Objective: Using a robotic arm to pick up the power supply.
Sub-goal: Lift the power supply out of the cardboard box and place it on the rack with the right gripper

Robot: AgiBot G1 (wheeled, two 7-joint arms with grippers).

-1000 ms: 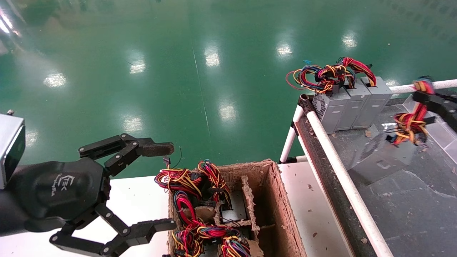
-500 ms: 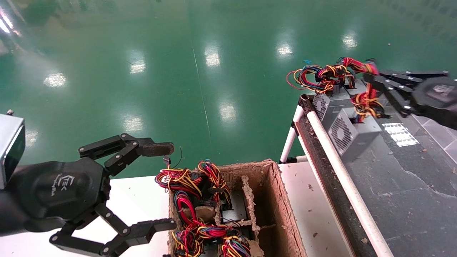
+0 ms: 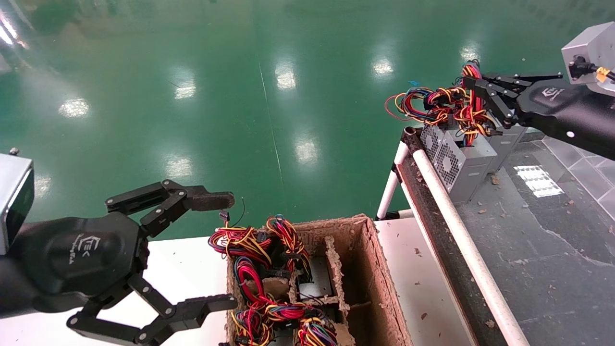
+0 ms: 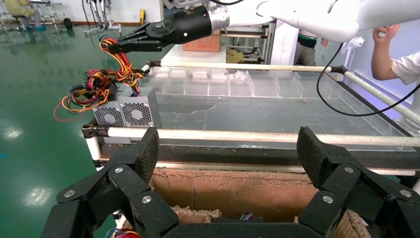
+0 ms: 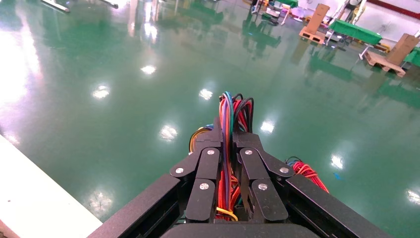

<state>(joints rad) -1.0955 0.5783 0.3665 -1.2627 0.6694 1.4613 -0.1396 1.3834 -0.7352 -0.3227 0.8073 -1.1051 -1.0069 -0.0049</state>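
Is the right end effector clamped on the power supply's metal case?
No: the right end effector is shut on the wire bundle, not on the power supply case.

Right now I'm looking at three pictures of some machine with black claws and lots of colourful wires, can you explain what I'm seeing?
This is a two-armed robot. One picture comes from a camera on its head, the other two from cameras on its wrists. The right hand is shut on the wire bundle of a grey power supply, which stands with others like it on a dark conveyor-like surface with white rails. The right wrist view shows the wires pinched between its fingers. The left hand is open, holding nothing, beside a cardboard box with dividers on a white table. More wired units sit inside that box.
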